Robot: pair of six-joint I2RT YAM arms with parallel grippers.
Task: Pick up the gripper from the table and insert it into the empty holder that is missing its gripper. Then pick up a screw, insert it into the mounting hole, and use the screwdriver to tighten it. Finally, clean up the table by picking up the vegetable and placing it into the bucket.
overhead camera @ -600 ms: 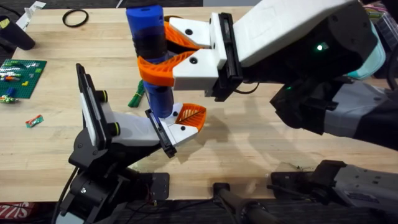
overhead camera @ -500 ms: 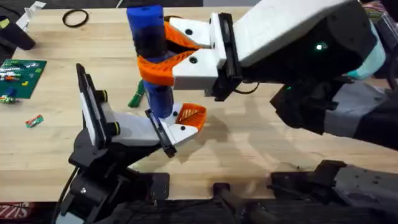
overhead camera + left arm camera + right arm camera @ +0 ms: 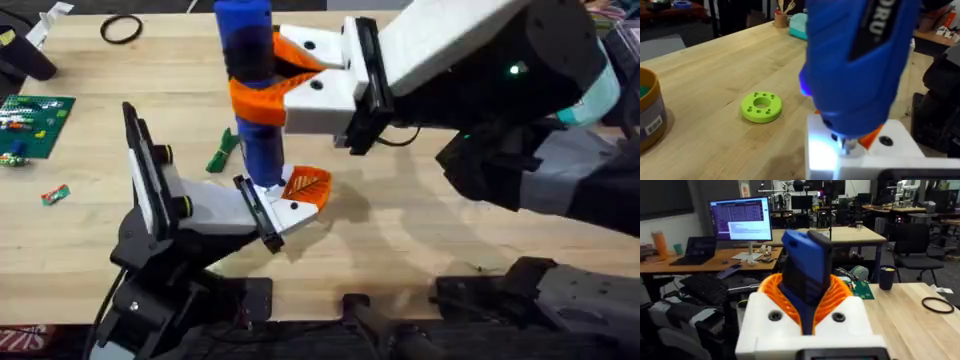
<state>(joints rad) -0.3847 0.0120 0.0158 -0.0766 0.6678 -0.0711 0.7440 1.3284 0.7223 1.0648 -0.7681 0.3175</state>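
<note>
My right gripper is shut on the blue screwdriver, its solid orange fingers wrapped around the black band. The screwdriver stands upright. Its bit touches the white base of the small orange lattice gripper. That gripper sits in the holder at the end of my left arm, beside the black clamp plate. The screw is hidden under the bit. The striped green vegetable lies on the table just behind the holder. A tan bucket stands farther off.
A lime-green disc lies on the wood beyond the holder. At the far left are a green brick plate, a red-and-green wrapper and a black ring. My right arm spans the table's right half.
My right gripper has carried the screwdriver slightly to the right, bringing its lower end closer over the lattice gripper's white base. The holder and vegetable have stayed put.
</note>
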